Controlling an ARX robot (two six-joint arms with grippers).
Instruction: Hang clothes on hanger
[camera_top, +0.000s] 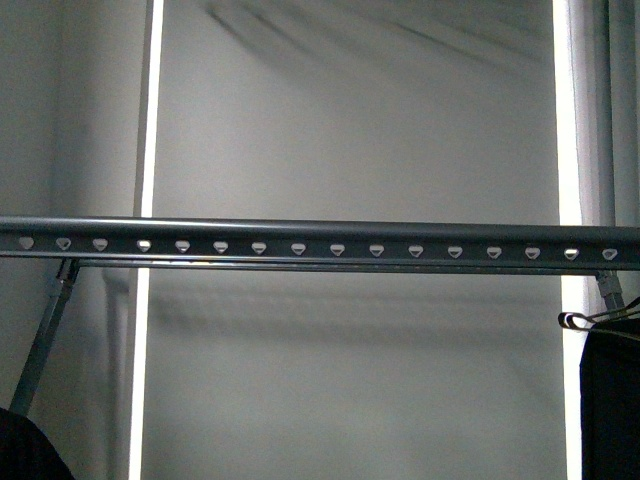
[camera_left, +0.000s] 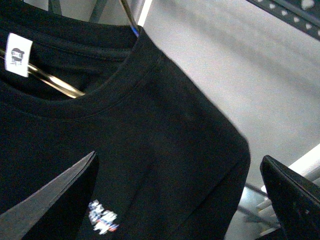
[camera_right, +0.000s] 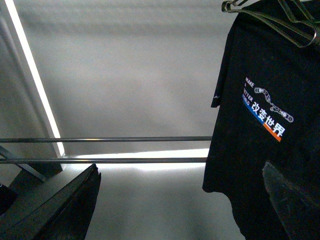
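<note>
Front cam: perforated hanger rail (camera_top: 300, 232) spans 9 to 3 o'clock on slanted struts (camera_top: 45, 335). A second black tee (camera_top: 612, 410) on a brass wire hanger (camera_top: 578, 320) hangs at 4 o'clock, under the rail's end. On my left gripper (camera_left: 178, 156) the jaws are spread wide and clamp nothing I can see. The black T-shirt (camera_left: 190, 115) fills that wrist cam close in front of it, with the white neck label (camera_left: 17, 55) and brass hanger (camera_left: 55, 82) in the collar. The rail sits well behind it, shirt not yet hung there. My right gripper (camera_right: 181, 165) is also gaping and empty, with the second black tee just beside it.
</note>
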